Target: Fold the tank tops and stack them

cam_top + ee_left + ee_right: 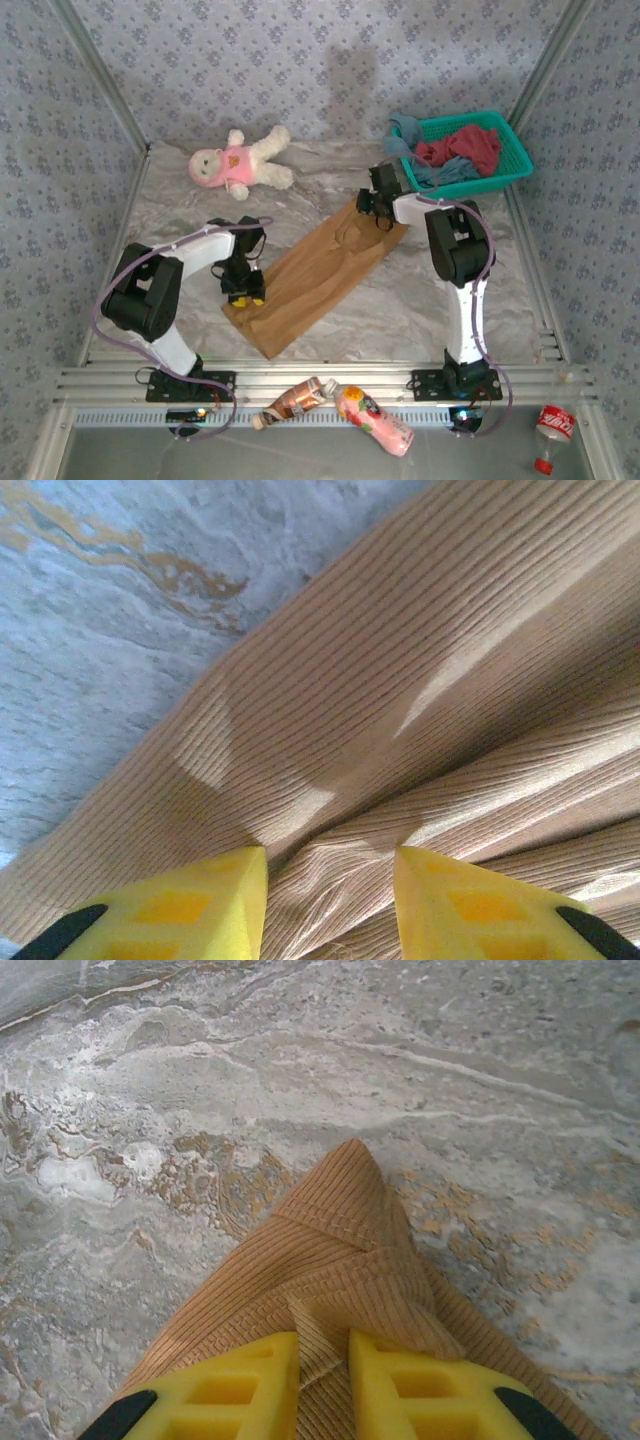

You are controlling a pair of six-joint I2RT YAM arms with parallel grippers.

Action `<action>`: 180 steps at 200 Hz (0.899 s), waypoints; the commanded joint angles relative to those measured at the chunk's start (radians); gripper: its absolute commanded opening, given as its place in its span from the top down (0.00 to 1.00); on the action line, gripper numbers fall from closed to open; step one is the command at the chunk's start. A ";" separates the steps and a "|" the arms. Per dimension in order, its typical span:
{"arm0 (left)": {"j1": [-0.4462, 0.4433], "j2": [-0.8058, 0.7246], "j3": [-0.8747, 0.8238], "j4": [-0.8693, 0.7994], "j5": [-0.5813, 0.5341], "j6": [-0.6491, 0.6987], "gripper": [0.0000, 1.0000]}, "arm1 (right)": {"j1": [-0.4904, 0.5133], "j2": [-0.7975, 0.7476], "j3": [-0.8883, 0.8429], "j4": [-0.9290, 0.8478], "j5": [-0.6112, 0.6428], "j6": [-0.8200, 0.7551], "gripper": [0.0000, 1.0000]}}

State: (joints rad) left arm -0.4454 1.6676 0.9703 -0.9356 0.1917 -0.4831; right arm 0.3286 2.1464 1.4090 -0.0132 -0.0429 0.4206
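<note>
The left claw (pixel 331 905) straddles a raised fold at the near-left end of the tan-brown tank top (pixel 310 275). The right claw (pixel 323 1385) is opening at its far-right corner over the bench (pixel 405 310).

The counter (pixel 330 165) has a marbled top, pale grey and white with cloudy swirls and thin ochre veins; close up, the veins show as rusty streaks and blotches. Wallpaper in a dull blue-grey with a small repeating flower print covers the back wall (pixel 220 60), the left wall (pixel 50 150) and the right wall (pixel 600 180). Slim aluminium posts (pixel 100 75) rise at the counter's two far corners. Ribbed aluminium rails (pixel 540 380) run along its near edge, with a plain grey ledge (pixel 120 450) just beyond. The light is bright and even, and a soft shadow (pixel 350 70) lies on the back wall.
</note>
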 commanded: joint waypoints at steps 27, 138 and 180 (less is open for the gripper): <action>-0.074 -0.022 -0.042 0.038 0.085 -0.092 0.62 | -0.032 0.081 0.201 -0.188 -0.204 -0.048 0.65; -0.033 -0.022 0.142 -0.092 -0.014 0.019 0.62 | 0.136 -0.443 -0.396 -0.138 -0.176 0.150 0.52; -0.016 0.077 0.164 -0.028 0.016 0.062 0.62 | 0.208 -0.343 -0.379 -0.102 -0.140 0.148 0.53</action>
State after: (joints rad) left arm -0.4591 1.7004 1.1179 -0.9787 0.1909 -0.4648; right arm 0.5362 1.7462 0.9993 -0.1478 -0.2245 0.5446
